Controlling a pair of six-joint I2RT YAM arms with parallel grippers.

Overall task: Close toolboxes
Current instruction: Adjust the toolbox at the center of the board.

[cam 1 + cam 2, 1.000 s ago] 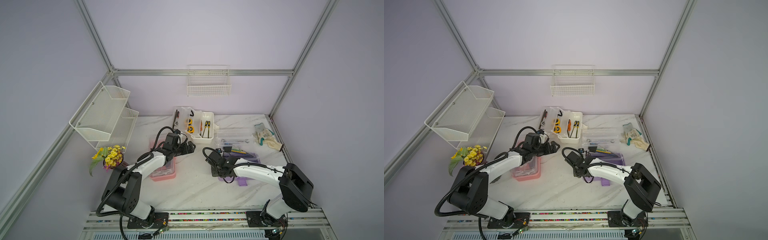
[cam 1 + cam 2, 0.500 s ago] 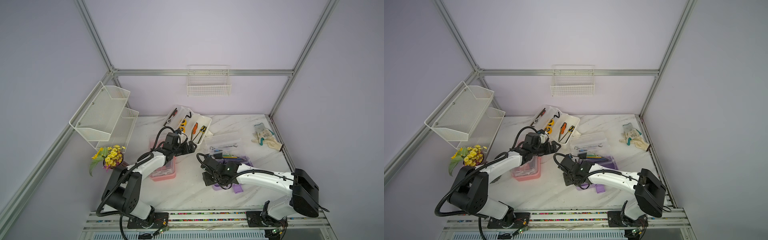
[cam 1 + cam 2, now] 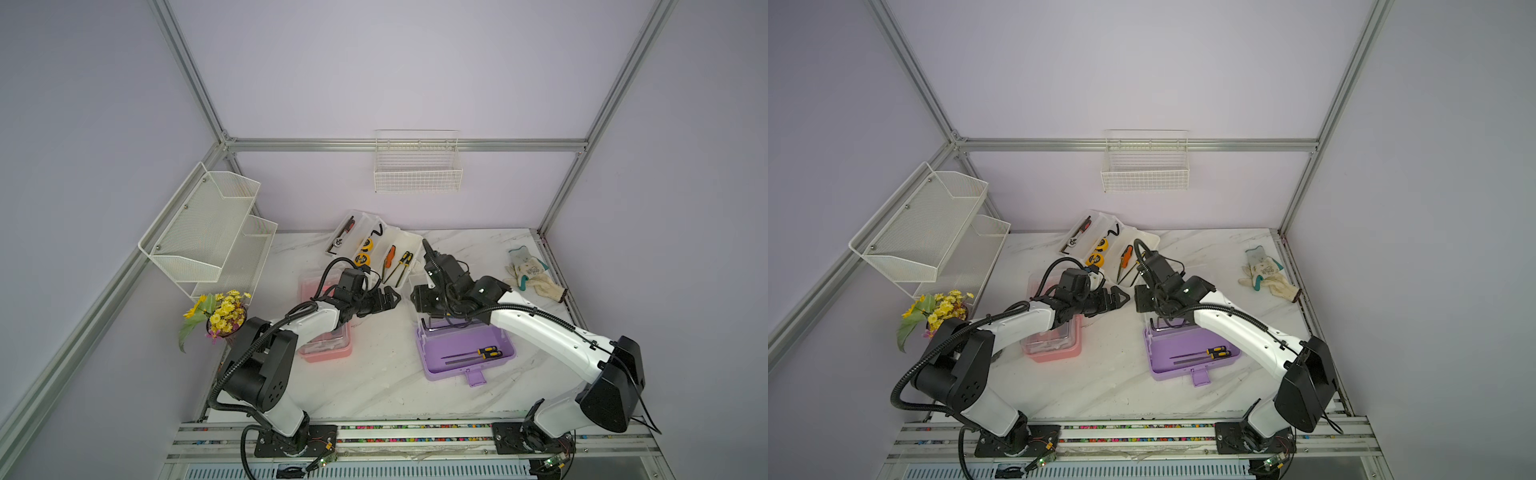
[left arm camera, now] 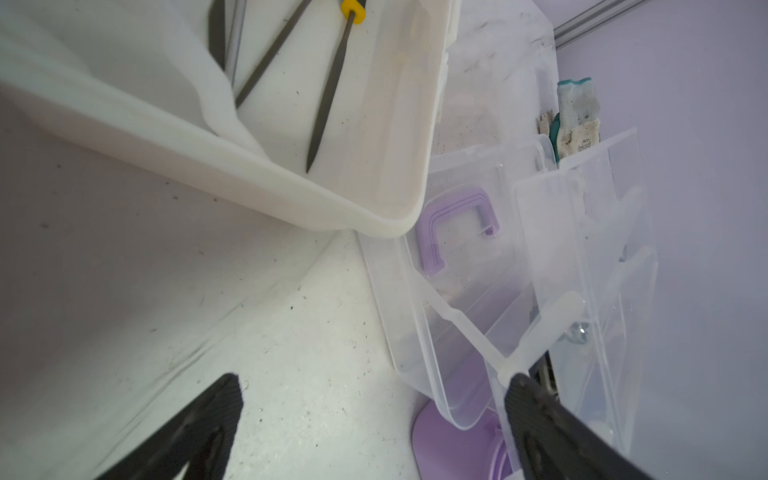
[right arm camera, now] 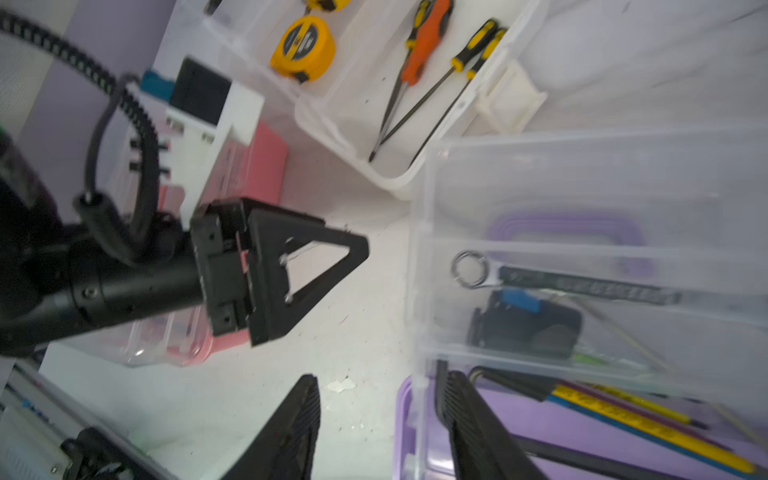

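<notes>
The purple toolbox (image 3: 465,353) (image 3: 1192,357) lies open with tools inside. Its clear lid (image 5: 582,199) (image 4: 478,270) stands raised at the far edge. My right gripper (image 3: 419,305) (image 3: 1144,303) (image 5: 380,415) is open astride the lid's side edge, with one finger inside the box and the other over the table. The left gripper (image 3: 392,297) (image 3: 1121,297) (image 4: 374,399) is wide open just left of that lid, holding nothing. Behind them the white toolbox (image 3: 401,245) (image 3: 1148,243) (image 4: 365,124) lies open and askew. The pink toolbox (image 3: 328,353) (image 3: 1054,353) (image 5: 266,166) sits under the left arm with its lid down.
Work gloves (image 3: 532,274) lie at the back right. A flower pot (image 3: 224,316) stands at the left edge beside a white mesh shelf (image 3: 208,232). A wire basket (image 3: 417,166) hangs on the back wall. Tape measures and screwdrivers fill the white toolbox.
The white toolbox has turned askew and the purple one sits nearer the front. My right gripper moved from its front-left corner back to the lid and opened. The left arm barely moved.
</notes>
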